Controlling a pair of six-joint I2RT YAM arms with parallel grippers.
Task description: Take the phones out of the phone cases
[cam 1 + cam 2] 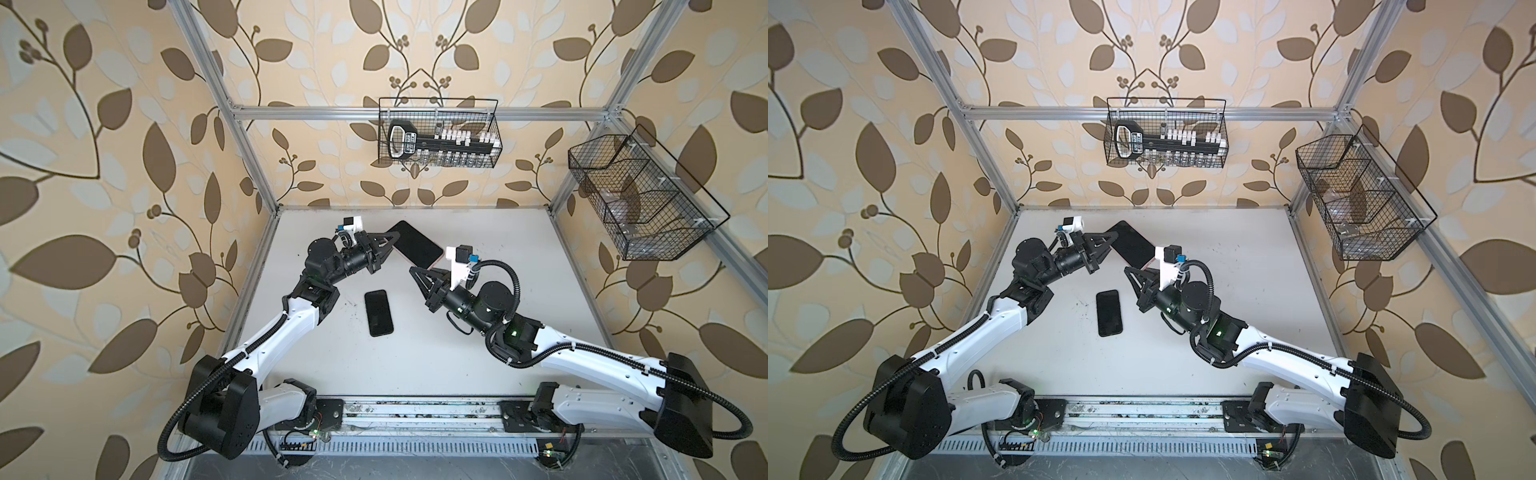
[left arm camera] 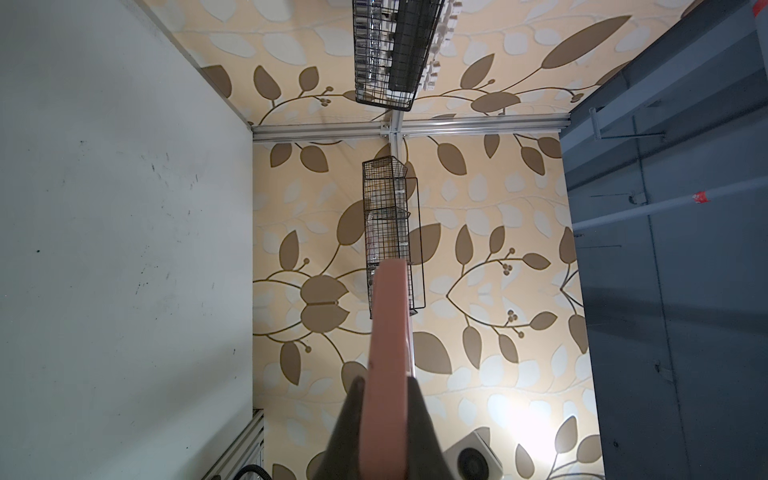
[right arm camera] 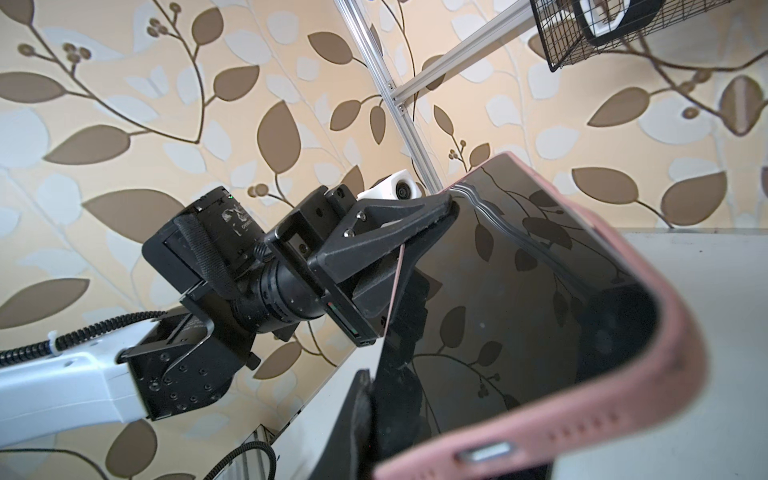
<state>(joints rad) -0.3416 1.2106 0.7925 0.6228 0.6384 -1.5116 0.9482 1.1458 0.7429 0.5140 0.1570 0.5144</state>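
Leaf-patterned wallpaper (image 1: pixel 124 174) walls me in, and the scuffed matte white table (image 1: pixel 498 332) carries a flat black slab (image 1: pixel 378 312), my landmark. My left arm (image 1: pixel 270 332) and right arm (image 1: pixel 582 361) bend inward past the slab toward the back wall, wrists raised. Beyond the slab, clear of the table, hangs the phone (image 1: pixel 417 245), glossy black glass in a soft, round-cornered pink case (image 3: pixel 623 374). My left claw (image 2: pixel 384 382) is clenched on the case's end farthest from the slab. My right claw (image 1: pixel 413 271) meets the nearer end; one finger (image 3: pixel 363 415) lies on the glass, the other is hidden, so I cannot tell whether it grips
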